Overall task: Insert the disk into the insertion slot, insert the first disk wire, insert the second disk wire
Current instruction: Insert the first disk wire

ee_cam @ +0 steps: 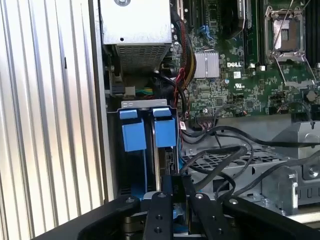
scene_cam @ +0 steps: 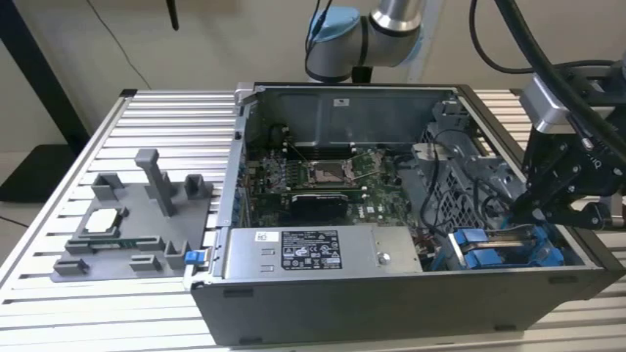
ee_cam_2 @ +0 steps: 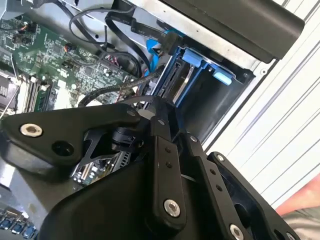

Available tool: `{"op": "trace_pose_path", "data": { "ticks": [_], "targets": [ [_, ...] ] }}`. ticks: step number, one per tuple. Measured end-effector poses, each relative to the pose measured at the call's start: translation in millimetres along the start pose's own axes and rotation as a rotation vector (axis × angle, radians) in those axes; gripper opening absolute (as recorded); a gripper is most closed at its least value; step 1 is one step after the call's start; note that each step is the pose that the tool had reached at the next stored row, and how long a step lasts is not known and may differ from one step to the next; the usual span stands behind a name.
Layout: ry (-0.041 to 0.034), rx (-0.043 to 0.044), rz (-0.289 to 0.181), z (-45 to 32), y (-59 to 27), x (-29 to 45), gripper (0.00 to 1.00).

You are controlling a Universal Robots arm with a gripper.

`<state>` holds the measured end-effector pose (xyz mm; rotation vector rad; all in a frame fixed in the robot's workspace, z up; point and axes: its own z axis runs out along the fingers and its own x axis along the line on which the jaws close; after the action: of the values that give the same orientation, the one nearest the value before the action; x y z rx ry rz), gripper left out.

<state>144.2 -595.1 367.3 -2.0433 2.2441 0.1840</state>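
Hanging low over the open computer case (scene_cam: 391,220) on the slatted counter (scene_cam: 98,323), the tool (scene_cam: 523,216) sits right above the insertion slot (scene_cam: 484,257), at the case's corner on the exterior view's right. I cannot tell whether the closed tool is clamped on anything.

In both wrist views the disk (ee_cam: 162,162) stands on edge between the slot's blue rails, directly under the tool (ee_cam: 175,182). Its silver edge (ee_cam_2: 182,85) shows inside the slot (ee_cam_2: 220,77). How deep it sits is hidden.

The step in hand looks like seating the disk. The black cables (ee_cam: 215,150) lie loose beside the slot (ee_cam: 134,137), seemingly unplugged. Any further push calls for keeping the disk square to the rails and clear of those cables.
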Motion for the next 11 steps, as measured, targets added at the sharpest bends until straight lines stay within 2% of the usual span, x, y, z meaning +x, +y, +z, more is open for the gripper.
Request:
{"op": "trace_pose_path", "data": {
  "ticks": [5,11],
  "targets": [
    [-0.0033,-0.0111,0.002,2.3,-10.3,0.7,0.0],
    [-0.0042,-0.0104,0.001,2.8,-11.4,0.7,0.0]
  ]
}}
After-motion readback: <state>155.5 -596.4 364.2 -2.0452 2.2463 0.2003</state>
